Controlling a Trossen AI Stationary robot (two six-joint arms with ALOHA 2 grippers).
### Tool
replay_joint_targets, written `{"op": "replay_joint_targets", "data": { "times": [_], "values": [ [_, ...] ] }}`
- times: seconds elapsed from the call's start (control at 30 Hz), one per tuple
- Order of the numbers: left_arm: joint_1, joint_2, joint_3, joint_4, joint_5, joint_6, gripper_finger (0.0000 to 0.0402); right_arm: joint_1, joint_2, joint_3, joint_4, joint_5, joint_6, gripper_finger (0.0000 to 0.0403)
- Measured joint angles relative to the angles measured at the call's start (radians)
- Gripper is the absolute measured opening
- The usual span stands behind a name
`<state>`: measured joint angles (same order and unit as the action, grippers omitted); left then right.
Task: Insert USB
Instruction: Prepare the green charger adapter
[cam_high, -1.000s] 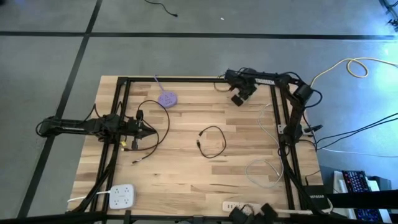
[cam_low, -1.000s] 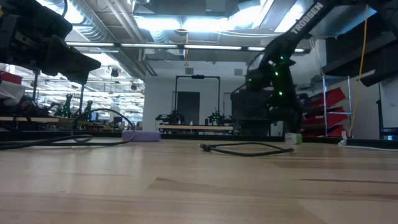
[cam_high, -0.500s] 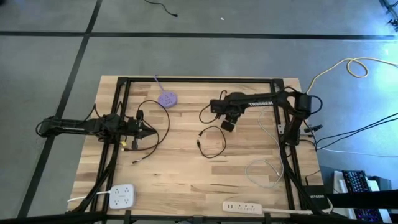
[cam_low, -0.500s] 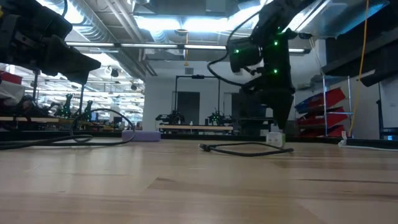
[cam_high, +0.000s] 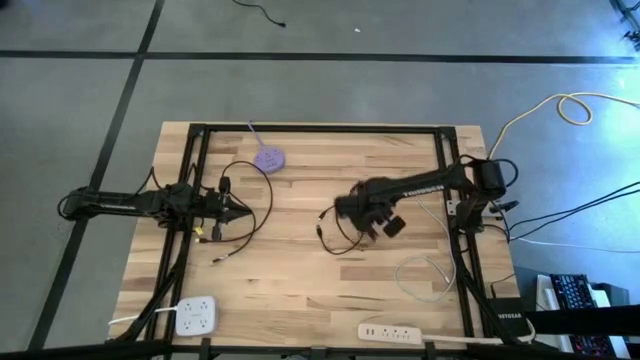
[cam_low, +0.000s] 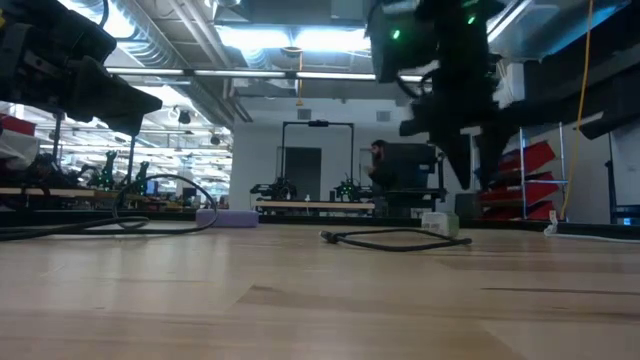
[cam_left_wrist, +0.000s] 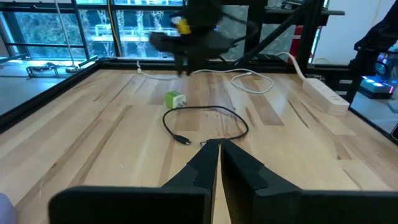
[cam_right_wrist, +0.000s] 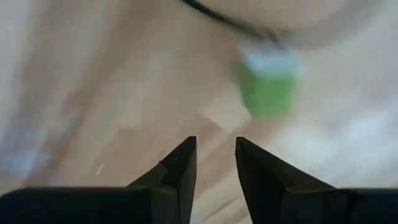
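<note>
The wooden table has black rails round it. At the near left corner lies a white power block with sockets. The left gripper hangs over the left side of the table and points to the right. Its two fingers are pressed together and hold nothing. A long black cord curls on the table around it. A little farther back sits a purple hub with a thin cord going toward the far edge. In the middle of the table lies the USB cable, thin and black, in a loose loop. One end is a small black plug that lies flat on the wood on the left side of the loop. The other end lies free near the first, and a little green and white charger block sits on the table at the far side of the loop. The right gripper is up in the air over the loop, close to the green block, and points down. Its fingers are a little apart and nothing is between them. They do not touch the block or the cable. To the right lies a white cable in a curl. At the near edge, on the right, lies a white power strip.
</note>
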<state>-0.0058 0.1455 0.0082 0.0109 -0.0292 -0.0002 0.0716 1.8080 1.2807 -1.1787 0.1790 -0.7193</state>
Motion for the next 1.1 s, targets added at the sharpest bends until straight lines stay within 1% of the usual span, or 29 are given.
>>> {"op": "replay_joint_targets", "data": {
  "times": [0.07, 0.13, 0.27, 0.4, 0.5, 0.53, 0.6, 0.67, 0.73, 0.83, 0.87, 1.03, 1.1],
  "values": [
    [0.0, 0.0, 0.0, 0.0, 0.0, 0.0, 0.0005, 0.026, 0.0, 0.0, 0.089, 0.006, -0.03, 0.0095],
    [0.0, 0.0, 0.0, 0.0, 0.0, 0.0, 0.0005, 0.026, 0.0, 0.0, 0.157, 0.024, -0.035, 0.0095],
    [0.0, 0.0, 0.0, 0.0, 0.0, 0.0, 0.0005, 0.004, 0.001, 0.0, 0.177, 0.037, -0.001, 0.0106],
    [0.0, 0.0, 0.0, 0.0, 0.0, 0.0, 0.0005, -0.042, 0.003, 0.0, 0.139, 0.016, 0.007, 0.015],
    [0.0, 0.0, 0.0, 0.0, 0.0, 0.0, 0.0005, -0.09, 0.003, 0.0, 0.168, -0.069, 0.004, 0.0191],
    [0.0, 0.0, 0.0, 0.0, 0.0, 0.0, 0.0005, -0.103, 0.003, 0.0, 0.187, -0.079, 0.002, 0.0203],
    [0.0, 0.0, 0.0, 0.0, 0.0, 0.0, 0.0005, -0.125, 0.009, 0.0, 0.24, -0.074, -0.011, 0.0222],
    [0.0, 0.0, 0.0, 0.0, 0.0, 0.0, 0.0005, -0.145, 0.015, 0.0, 0.263, -0.069, -0.02, 0.0233],
    [0.0, 0.0, 0.0, 0.0, 0.0, 0.0, 0.0005, -0.161, 0.015, 0.0, 0.254, -0.077, -0.026, 0.0237],
    [0.0, 0.0, 0.0, 0.0, 0.0, 0.0, 0.0005, -0.174, 0.014, 0.0, 0.212, -0.131, -0.022, 0.0238],
    [0.0, 0.0, 0.0, 0.0, 0.0, 0.0, 0.0005, -0.178, 0.014, -0.004, 0.209, -0.131, -0.022, 0.0238],
    [0.0, 0.0, 0.0, 0.0, 0.0, 0.0, 0.0005, -0.177, 0.014, -0.07, 0.258, -0.144, -0.025, 0.0238],
    [0.0, 0.0, 0.0, 0.0, 0.0, 0.0, 0.0005, -0.177, 0.014, -0.106, 0.303, -0.122, -0.025, 0.0238]
  ]
}}
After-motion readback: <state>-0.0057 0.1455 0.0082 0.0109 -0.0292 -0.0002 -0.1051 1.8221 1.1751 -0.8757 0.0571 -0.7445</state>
